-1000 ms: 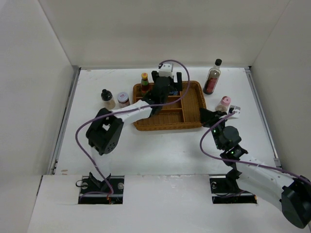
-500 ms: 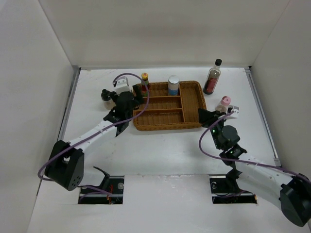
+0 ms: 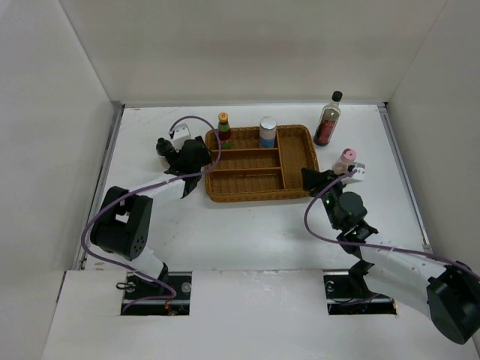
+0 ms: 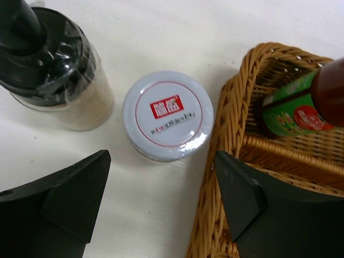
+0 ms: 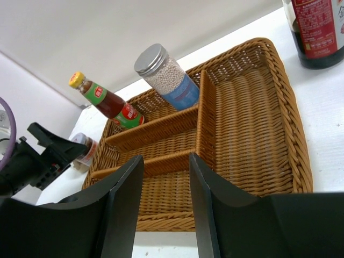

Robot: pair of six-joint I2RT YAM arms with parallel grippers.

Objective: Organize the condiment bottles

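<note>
Top camera looks down over the whole white table (image 3: 247,225) from behind. Left wrist camera points down, close over a short red-and-white-lidded jar (image 4: 167,114). Right wrist looks low across the brown wicker divided tray (image 5: 252,134), shared by all

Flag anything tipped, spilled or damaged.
Nothing stands out. The yellow-capped bottle and silver-lidded jar stand upright in the wicker tray; the dark bottle, pink-capped bottle, tan bottle and red-white-lidded jar stand upright on the table. No spills or damage visible.
</note>
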